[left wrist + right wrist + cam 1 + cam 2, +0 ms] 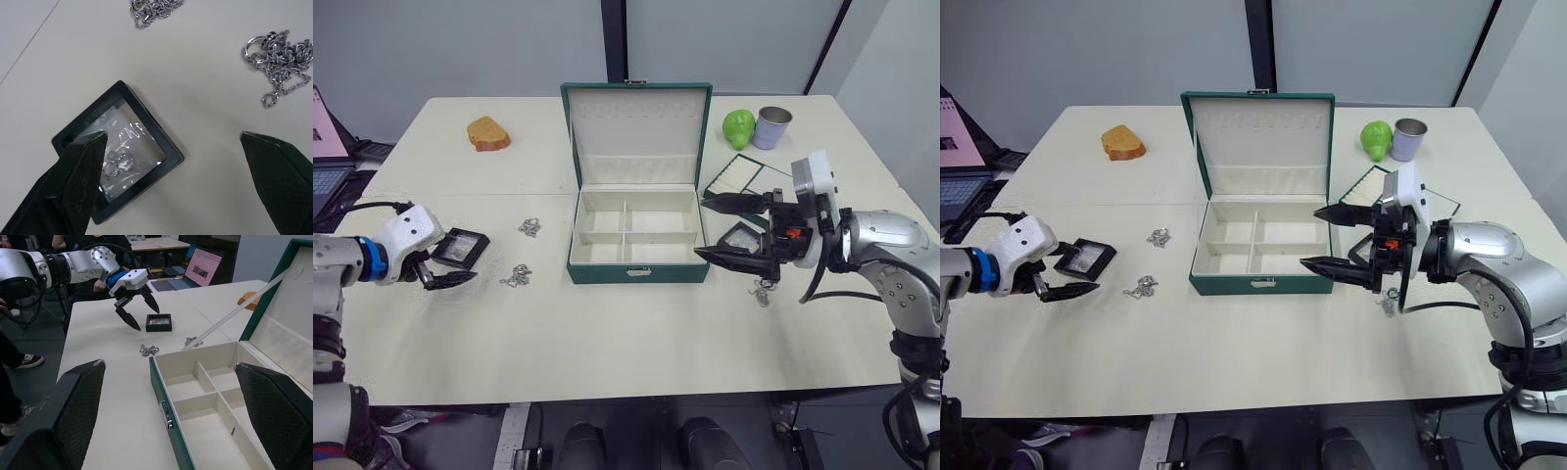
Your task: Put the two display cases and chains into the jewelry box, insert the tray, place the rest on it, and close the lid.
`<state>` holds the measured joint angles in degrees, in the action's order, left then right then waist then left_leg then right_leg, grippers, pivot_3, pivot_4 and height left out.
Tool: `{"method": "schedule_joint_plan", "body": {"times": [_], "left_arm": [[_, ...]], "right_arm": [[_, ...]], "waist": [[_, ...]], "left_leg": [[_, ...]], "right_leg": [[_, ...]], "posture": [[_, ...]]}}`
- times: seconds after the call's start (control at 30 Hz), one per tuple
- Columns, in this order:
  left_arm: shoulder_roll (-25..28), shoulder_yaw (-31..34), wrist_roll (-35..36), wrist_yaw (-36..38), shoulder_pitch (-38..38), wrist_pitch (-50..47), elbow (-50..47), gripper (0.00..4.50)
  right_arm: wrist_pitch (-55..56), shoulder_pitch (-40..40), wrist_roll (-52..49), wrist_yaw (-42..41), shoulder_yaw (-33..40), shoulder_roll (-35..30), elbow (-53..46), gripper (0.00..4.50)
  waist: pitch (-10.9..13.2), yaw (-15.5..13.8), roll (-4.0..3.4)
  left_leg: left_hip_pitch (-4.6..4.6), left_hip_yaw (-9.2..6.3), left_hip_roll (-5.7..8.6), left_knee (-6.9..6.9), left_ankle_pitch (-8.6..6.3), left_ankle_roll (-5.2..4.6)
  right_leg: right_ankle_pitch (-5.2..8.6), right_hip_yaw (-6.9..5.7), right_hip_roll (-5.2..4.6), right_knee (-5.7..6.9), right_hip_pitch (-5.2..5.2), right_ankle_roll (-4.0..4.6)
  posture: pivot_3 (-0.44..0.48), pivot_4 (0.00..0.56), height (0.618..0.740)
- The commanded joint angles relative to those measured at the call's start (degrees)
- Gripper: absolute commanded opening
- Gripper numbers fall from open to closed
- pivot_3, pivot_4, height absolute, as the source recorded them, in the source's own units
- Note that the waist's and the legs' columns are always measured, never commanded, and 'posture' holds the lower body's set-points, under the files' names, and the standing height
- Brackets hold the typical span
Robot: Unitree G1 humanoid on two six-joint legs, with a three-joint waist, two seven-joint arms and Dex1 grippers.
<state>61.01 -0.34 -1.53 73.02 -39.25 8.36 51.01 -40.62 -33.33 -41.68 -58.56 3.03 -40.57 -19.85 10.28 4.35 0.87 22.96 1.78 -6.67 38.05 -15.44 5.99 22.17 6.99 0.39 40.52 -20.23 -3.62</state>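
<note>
Left arm comes in low from the left table edge, forearm roughly level, left tool (448, 270) pointing right, just over the table (607, 362). Its fingers are spread wide and hold nothing; in the wrist view one finger overlaps the near display case (117, 154), contact can't be told. That case lies flat on the table. Right of it are two chain heaps: upper chain (530, 227) and lower chain (516, 276), both loose on the cream table, left of the jewelry box (636, 243). The box sits mid-table, lid (637, 122) standing open, compartments empty. A laptop (327, 162) is at the far left, a bread-like piece (487, 133) at the back left, a grey wall behind.

Right arm bends in from the right, forearm pointing left toward the box's right side. Right tool (713, 227) is wide open, empty, fingers hovering by the box's right wall. Behind it lie the second display case (742, 236) and the tray (744, 177); the small jewellery heap (763, 292) sits below the tool. A green pear-like object (738, 127) and a tin can (771, 127) are back right.
</note>
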Motion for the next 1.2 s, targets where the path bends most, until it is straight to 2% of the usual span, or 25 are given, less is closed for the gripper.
{"method": "schedule_joint_plan", "body": {"times": [0.03, 0.4, 0.63, 0.93, 1.03, 1.2], "left_arm": [[2.7, -2.7, -3.9, 1.6, -3.0, 1.6, 4.0, 4.50], [1.3, -12.0, -14.6, 2.6, -15.6, 8.6, 14.1, 4.50], [0.8, -15.3, -18.5, 1.9, -17.4, 10.9, 16.8, 4.50], [0.4, -15.7, -19.3, 1.9, -18.5, 11.5, 17.8, 4.50], [0.3, -15.5, -19.2, 2.1, -18.3, 11.4, 17.9, 3.96], [0.1, -15.2, -18.8, 2.3, -17.7, 11.0, 17.8, 2.45]], "right_arm": [[0.5, -0.3, -0.9, 0.2, 1.0, -0.4, -1.7, 4.48], [-0.4, -0.4, -1.5, 1.2, 1.1, -0.2, -2.5, 4.48], [-1.2, -0.1, -2.0, 1.9, 1.5, -0.3, -3.1, 4.48], [-1.3, -0.2, -2.2, 2.2, 1.5, -0.4, -3.0, 4.48], [-1.2, -0.3, -2.3, 2.2, 1.4, -0.4, -3.0, 4.50], [-1.4, -0.8, -2.8, 1.4, 1.4, -0.9, -3.0, 4.50]], "waist": [[0.0, 0.2, 0.00], [0.0, 0.3, 0.01], [0.0, 0.4, 0.01], [0.0, 0.4, 0.01], [0.0, 0.4, 0.01], [0.0, 0.4, 0.01]], "left_leg": [[0.00, 0.00, 0.00, 0.00, 0.00, 0.00], [0.01, -0.02, 0.00, 0.00, 0.00, 0.00], [0.00, -0.01, -0.01, 0.01, 0.00, 0.00], [0.00, -0.01, -0.01, 0.01, 0.00, 0.00], [0.00, -0.02, -0.01, 0.02, 0.00, 0.00], [0.00, -0.02, -0.01, 0.02, 0.00, 0.00]], "right_leg": [[0.00, -0.01, 0.00, 0.01, -0.01, 0.00], [0.00, -0.03, 0.01, 0.00, 0.00, 0.00], [0.00, -0.04, 0.01, 0.01, -0.02, 0.00], [0.00, -0.04, 0.00, 0.02, -0.01, 0.00], [0.00, -0.04, 0.00, 0.02, -0.01, 0.00], [0.00, -0.05, 0.00, 0.03, -0.01, 0.00]], "posture": [[0.000, 0.150, 0.740], [0.000, 0.150, 0.740], [0.000, 0.150, 0.740], [0.000, 0.150, 0.740], [0.000, 0.150, 0.740], [0.000, 0.150, 0.740]]}}
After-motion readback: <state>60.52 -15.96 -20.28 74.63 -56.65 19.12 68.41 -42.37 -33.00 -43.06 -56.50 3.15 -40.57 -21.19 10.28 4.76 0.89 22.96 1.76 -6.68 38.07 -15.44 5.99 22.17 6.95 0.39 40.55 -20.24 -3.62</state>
